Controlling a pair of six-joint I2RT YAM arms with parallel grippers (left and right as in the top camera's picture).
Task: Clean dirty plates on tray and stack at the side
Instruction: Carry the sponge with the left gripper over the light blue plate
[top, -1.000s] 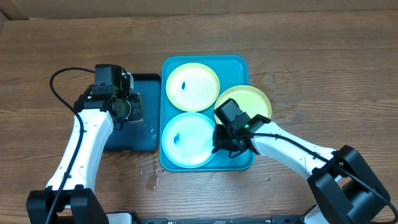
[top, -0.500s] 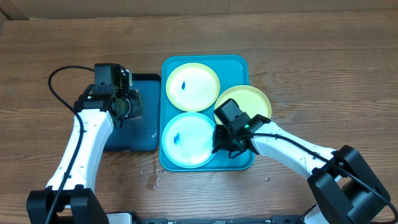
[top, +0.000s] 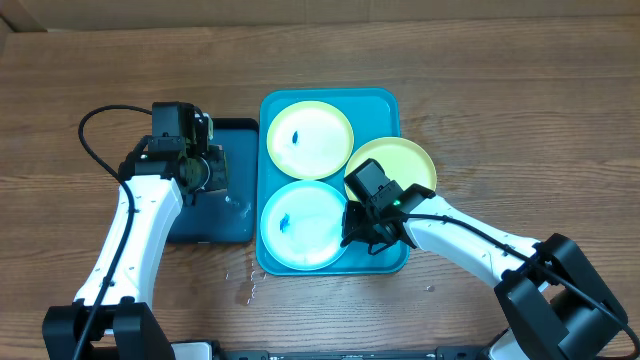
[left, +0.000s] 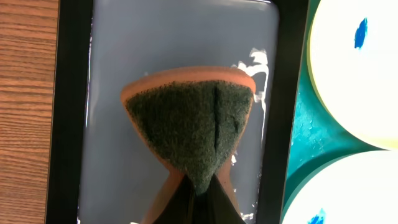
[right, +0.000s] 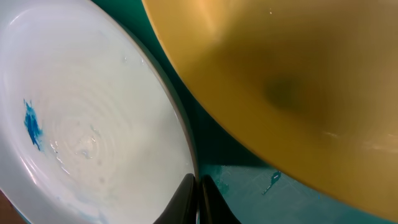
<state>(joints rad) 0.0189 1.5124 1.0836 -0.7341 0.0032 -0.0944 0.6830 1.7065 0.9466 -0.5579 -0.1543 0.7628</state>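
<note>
L gripper (left: 199, 190) tight on sponge (left: 186, 118)

Two plates (top: 310, 139) in tray (top: 380, 108), third plate (top: 405, 160) overhanging its right rim

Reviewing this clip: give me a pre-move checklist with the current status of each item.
1. Left end effector holding the sponge: ok, pinched over the navy tray.
2. Right end effector on the near plate: ok, fingers closed on its rim.
3. Near plate clean: not ok, a blue smudge shows.
4. Far plate clean: not ok, a blue smudge shows.
5. Third plate clear of the turquoise tray: not ok, it overlaps the right rim.
</note>
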